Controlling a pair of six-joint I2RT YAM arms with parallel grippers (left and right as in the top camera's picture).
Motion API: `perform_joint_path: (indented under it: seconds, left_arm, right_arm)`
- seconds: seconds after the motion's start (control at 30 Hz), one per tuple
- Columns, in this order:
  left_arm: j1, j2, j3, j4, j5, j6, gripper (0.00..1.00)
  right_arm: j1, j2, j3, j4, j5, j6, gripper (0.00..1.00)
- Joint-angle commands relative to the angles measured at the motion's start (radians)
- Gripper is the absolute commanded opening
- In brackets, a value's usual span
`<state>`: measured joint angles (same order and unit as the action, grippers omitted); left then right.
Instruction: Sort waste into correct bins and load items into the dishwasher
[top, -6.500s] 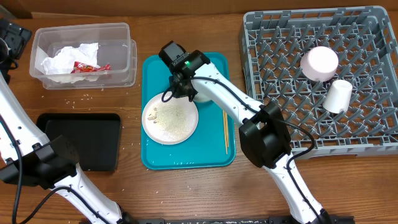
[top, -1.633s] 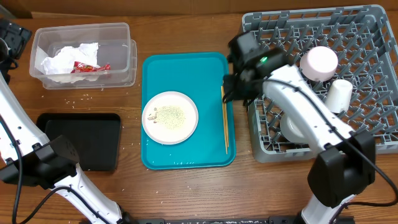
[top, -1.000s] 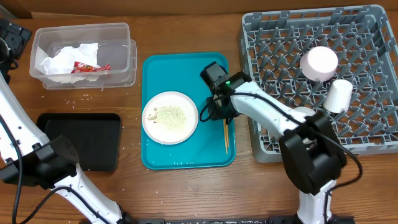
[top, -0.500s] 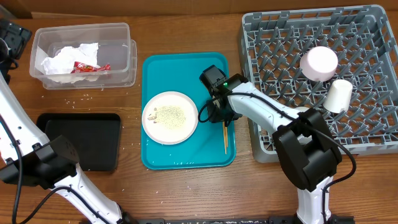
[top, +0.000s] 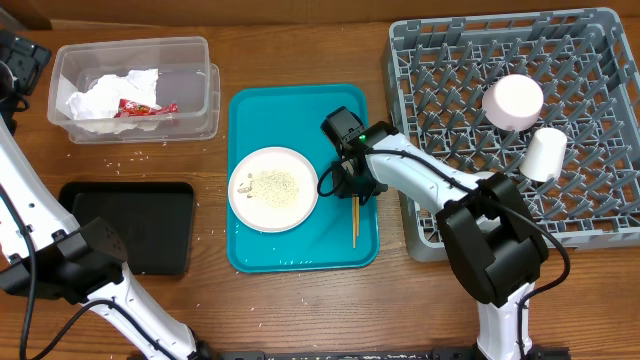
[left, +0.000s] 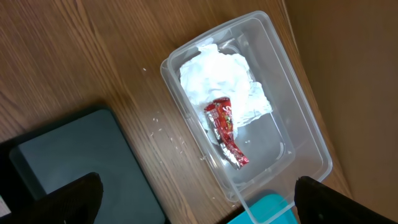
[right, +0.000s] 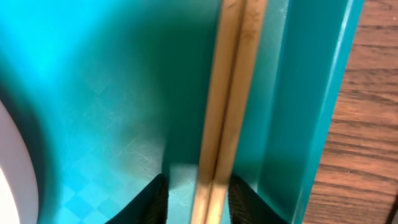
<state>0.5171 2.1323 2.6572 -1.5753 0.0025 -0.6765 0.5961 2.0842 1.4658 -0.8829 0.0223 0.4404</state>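
Well, by count: one plate (top: 273, 189), two dishes (top: 513, 101), one cup (top: 543, 154), one pair of chopsticks (top: 354, 218), one napkin (top: 100, 95) and one wrapper (top: 140, 108).

The tub (top: 200, 95) holds the napkin with the wrapper lying on it. The black tray (top: 130, 225) holds nothing that can be made out. The rack (top: 450, 90) carries the dishes, one upside down, and the cup on its side just beside it. The teal tray (top: 290, 120) carries the plate (a patch of rice (top: 272, 183) on it) and the chopsticks. Loose crumbs (top: 130, 157) dot the table (top: 300, 310) below the tub.

The chopsticks lie side by side, close along the teal tray's raised right rim, with bare teal floor between them and the plate.

The right gripper (right: 199, 190) is low over the sticks, its fingers (right: 157, 198) apart, one on each side of the pair; a gap shows on the plate side, so it is not clamped. The left gripper (left: 196, 202) hangs above the tub's corner, spread wide and holding nothing.
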Motion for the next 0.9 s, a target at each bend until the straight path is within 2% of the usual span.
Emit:
perform_joint_path:
  seconds: [0.0,0.17,0.37,0.6,0.77,0.87]
  left_arm:
    - [-0.008,0.006,0.0,0.002,-0.01,0.019,1.0]
    - [-0.008,0.006,0.0,0.002,-0.01,0.019,1.0]
    - [-0.008,0.006,0.0,0.002,-0.01,0.019,1.0]
    - [-0.008,0.006,0.0,0.002,-0.01,0.019,1.0]
    - [-0.008,0.006,0.0,0.002,-0.01,0.019,1.0]
    - [-0.008,0.006,0.0,0.002,-0.01,0.019,1.0]
  right_arm:
    - [-0.001,0.007,-0.008,0.007,-0.006,0.01,0.31]
    - [-0.004,0.007,0.008,-0.007,0.014,0.01,0.27]
    - [-0.008,0.007,0.07,-0.05,0.013,0.009,0.12]
    - [-0.008,0.007,0.075,-0.055,0.013,0.009,0.04]
    - [-0.008,0.006,0.08,-0.064,-0.018,0.008,0.04]
    - [-0.006,0.007,0.074,-0.066,-0.017,0.002,0.09]
